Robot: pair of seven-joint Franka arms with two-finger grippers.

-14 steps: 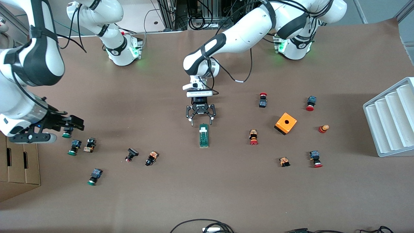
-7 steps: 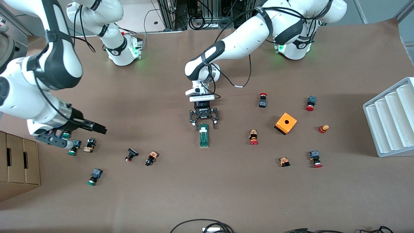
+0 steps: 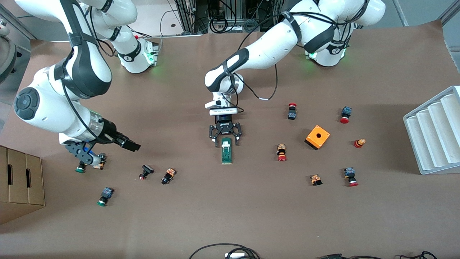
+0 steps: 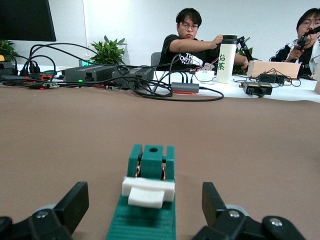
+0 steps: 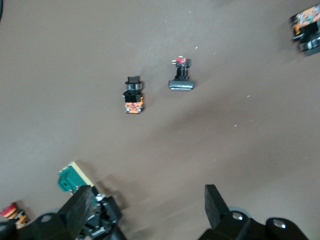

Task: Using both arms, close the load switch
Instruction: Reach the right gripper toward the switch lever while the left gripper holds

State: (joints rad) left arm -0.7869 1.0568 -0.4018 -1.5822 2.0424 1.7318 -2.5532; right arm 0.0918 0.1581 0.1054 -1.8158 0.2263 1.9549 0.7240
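Observation:
The load switch point(image 3: 226, 151) is a narrow dark-green block with a white lever point(image 3: 225, 144), lying on the brown table near its middle. My left gripper point(image 3: 226, 142) is open, low over the table. Its fingers stand one on each side of the switch's lever end without touching it. In the left wrist view the switch point(image 4: 150, 220) and its white lever point(image 4: 148, 190) lie between the open fingers of the left gripper point(image 4: 144, 200). My right gripper point(image 3: 130, 145) is open and empty in the air, toward the right arm's end. The right wrist view shows the right gripper point(image 5: 148, 200) and some push-buttons.
Several small push-buttons point(image 3: 281, 152) lie around: some below the right gripper point(image 3: 145, 171), point(image 3: 168, 176), others toward the left arm's end. An orange box with a hole point(image 3: 317, 137) stands among them; a grey rack point(image 3: 433, 133) and a cardboard box point(image 3: 19, 183) stand at the table's ends.
The right arm has swung from the table's end toward the middle, its gripper closer to the switch. The left gripper has moved onto the switch's lever end, fingers now straddling it.

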